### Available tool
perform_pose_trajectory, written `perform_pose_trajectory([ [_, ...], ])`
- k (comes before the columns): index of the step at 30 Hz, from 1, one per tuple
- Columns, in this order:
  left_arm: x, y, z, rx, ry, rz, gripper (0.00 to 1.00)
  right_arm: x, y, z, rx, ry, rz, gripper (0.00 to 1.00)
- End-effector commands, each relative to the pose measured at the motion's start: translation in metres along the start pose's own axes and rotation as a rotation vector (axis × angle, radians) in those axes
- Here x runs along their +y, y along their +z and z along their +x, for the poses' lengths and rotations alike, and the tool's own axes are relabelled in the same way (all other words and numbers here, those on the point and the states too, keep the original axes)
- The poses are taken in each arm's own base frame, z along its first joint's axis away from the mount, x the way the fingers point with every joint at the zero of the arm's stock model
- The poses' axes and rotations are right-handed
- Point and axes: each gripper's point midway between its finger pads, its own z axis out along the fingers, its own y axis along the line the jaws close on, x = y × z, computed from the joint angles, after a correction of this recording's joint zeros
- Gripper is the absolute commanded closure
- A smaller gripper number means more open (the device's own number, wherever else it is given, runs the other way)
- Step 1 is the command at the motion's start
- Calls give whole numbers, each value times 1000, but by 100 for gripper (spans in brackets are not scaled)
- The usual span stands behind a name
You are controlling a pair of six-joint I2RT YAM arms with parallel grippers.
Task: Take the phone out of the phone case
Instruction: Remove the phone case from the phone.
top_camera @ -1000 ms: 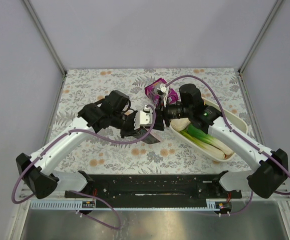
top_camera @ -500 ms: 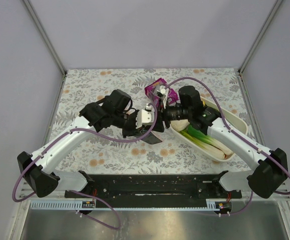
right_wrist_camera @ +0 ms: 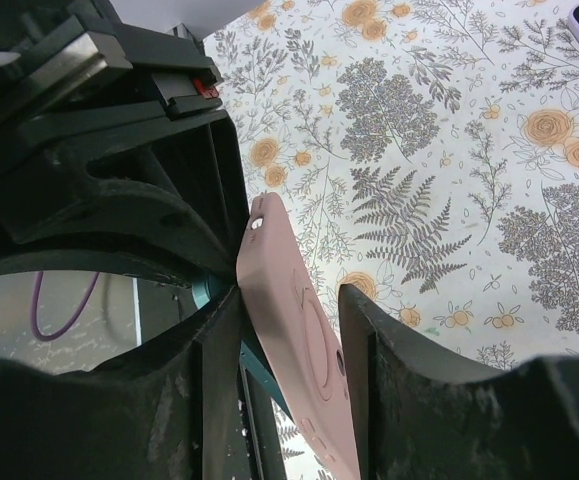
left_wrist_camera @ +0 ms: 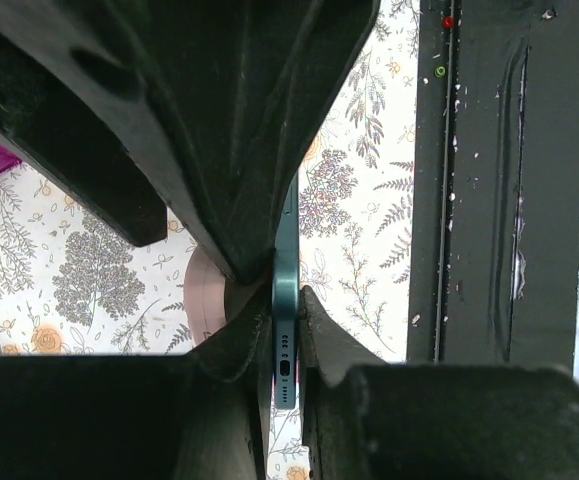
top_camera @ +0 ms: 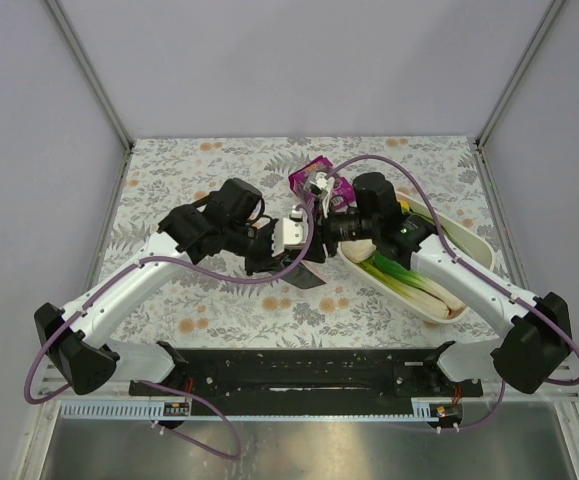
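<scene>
From above, my left gripper (top_camera: 289, 252) and right gripper (top_camera: 319, 235) meet over the middle of the floral table (top_camera: 169, 170). The leek tray (top_camera: 474, 240) lies just beside my right arm.

Left wrist: my jaws are clamped tight on the teal phone (left_wrist_camera: 285, 330), which is held edge-on.

Right wrist: my 2 fingers (right_wrist_camera: 389, 400) stand partly apart and straddle the pink phone case (right_wrist_camera: 294, 320). I cannot tell whether they pinch it.

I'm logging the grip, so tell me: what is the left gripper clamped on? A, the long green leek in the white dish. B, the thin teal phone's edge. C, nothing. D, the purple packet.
B: the left wrist view shows the left gripper shut on the thin teal phone, its port end sticking out.
</scene>
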Motion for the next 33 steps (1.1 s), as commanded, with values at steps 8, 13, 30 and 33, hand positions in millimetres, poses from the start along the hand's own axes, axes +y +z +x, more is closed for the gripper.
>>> perform_pose_trajectory([
  [8, 6, -15, -55, -176, 76, -20, 100, -1, 13, 6, 7, -81, 24, 53],
  [13, 6, -21, -60, -194, 85, -35, 100, -8, 20, 16, 36, -68, 36, 72],
  [30, -35, -47, -28, -123, 107, 17, 100, -63, 27, 25, 97, 0, 265, 100],
  [33, -41, -55, -16, -76, 118, 13, 100, -70, 25, 26, 97, 14, 287, 100],
])
